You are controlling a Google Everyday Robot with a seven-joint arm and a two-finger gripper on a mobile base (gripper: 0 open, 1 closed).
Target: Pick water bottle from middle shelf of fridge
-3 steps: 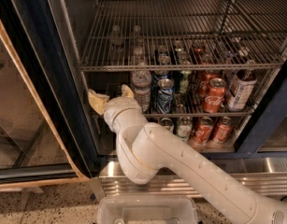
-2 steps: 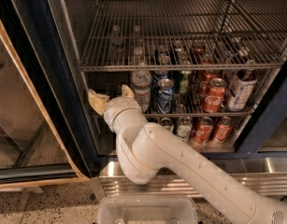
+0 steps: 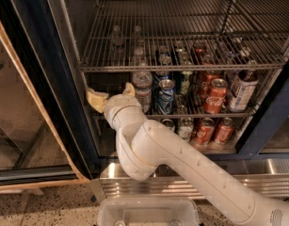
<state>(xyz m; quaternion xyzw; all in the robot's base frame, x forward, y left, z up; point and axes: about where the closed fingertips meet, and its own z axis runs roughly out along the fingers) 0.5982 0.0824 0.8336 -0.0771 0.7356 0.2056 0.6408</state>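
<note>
The water bottle (image 3: 143,87), clear with a pale cap, stands at the left front of the fridge's (image 3: 64,93) middle shelf (image 3: 179,115), a wire rack. My gripper (image 3: 113,94) is at that shelf's height, just left of the bottle. Its pale yellow fingers (image 3: 96,100) are spread apart with nothing between them; the right finger is close beside the bottle. My white arm reaches up from the lower right.
A blue can (image 3: 165,96), a green can (image 3: 184,81), red cola cans (image 3: 214,96) and a labelled bottle (image 3: 240,90) stand right of the water bottle. More cans sit on the lowest rack (image 3: 213,131). The open glass door (image 3: 21,126) is at left. A clear bin (image 3: 148,213) lies below.
</note>
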